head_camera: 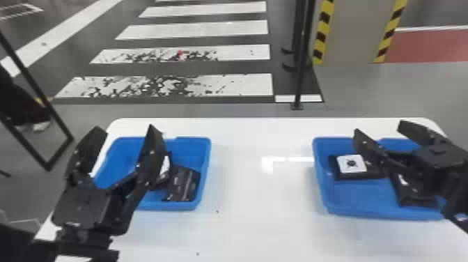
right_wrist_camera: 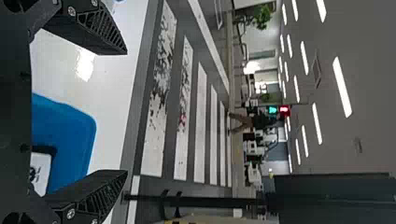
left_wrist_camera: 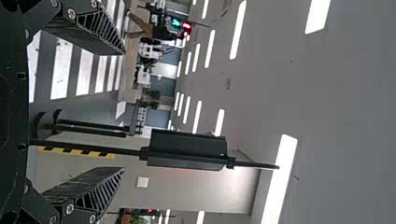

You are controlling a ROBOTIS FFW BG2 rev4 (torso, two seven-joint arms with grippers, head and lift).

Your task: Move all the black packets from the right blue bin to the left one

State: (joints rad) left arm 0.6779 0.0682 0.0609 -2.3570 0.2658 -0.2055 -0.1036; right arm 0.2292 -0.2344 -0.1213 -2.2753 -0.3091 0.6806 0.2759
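Looking partway done: some packets [head_camera: 183, 185] in left bin [head_camera: 192, 142], 2+ to its right in right bin [head_camera: 364, 197]; left gripper [head_camera: 124, 129], right gripper [head_camera: 379, 128] spread, empty.

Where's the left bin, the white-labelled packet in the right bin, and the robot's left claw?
Left bin [head_camera: 174, 206]: head view, near wall.
White-labelled packet [head_camera: 351, 164]: head view, on its label.
Left gripper [head_camera: 124, 129]: head view, midway between fingertips.

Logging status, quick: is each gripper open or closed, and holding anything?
Left gripper: open, nothing between its fingers.
Right gripper: open, also empty.
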